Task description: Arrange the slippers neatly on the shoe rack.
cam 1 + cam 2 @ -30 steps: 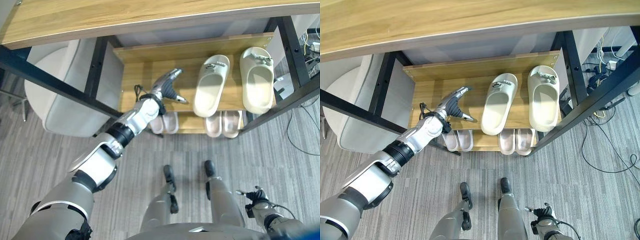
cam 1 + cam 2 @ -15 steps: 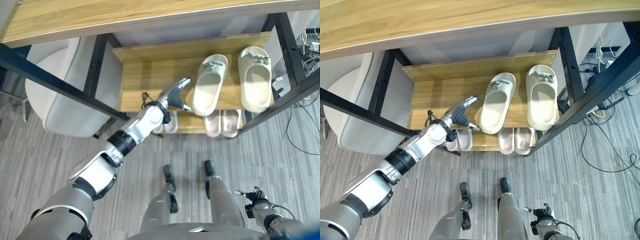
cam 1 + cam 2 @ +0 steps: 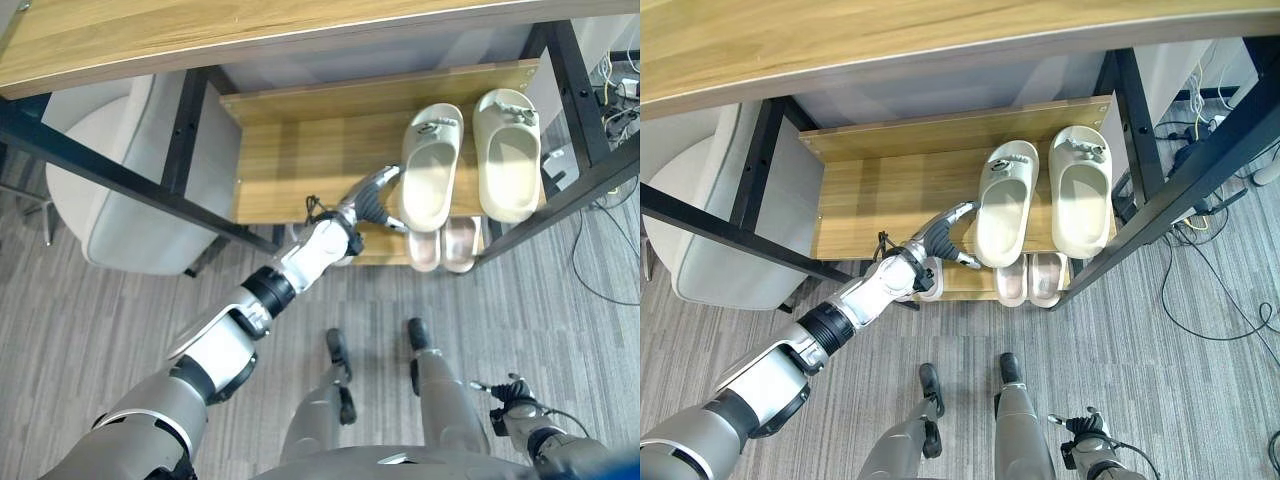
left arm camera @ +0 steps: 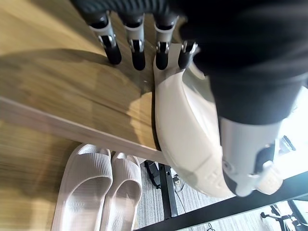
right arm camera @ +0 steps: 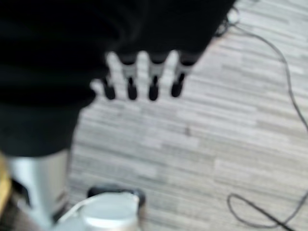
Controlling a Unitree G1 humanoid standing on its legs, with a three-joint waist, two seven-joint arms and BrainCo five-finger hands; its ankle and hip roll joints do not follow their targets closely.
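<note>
1. The two cream slippers sit on the upper shelf of the shoe rack [image 3: 300,170], at its right end; the left cream slipper [image 3: 428,165] and the right cream slipper [image 3: 505,152] lie side by side, toes pointing far, close together and almost parallel; judging by that, the pair is nearly tidy and the nudge in hand looks meant to square the left one against its mate.
2. On the lower shelf two pairs of pale pink slippers show past the near edge: one pair [image 3: 444,243] under the cream ones, another pair [image 4: 101,183] further left, under the hand.
3. The left hand [image 3: 945,228] reaches in from the near left with the arm stretched long and low across the near edge of the shelf; its fingers [image 4: 136,45] are straight and spread, not clasping anything; one fingertip and the thumb lie against the left flank of the left cream slipper, the other fingers over bare wood just beside it, a pushing pose rather than a grasp.
4. The right hand [image 5: 139,79] hangs low at the near right over the grey floor [image 3: 120,310], fingers relaxed and holding nothing.
</note>
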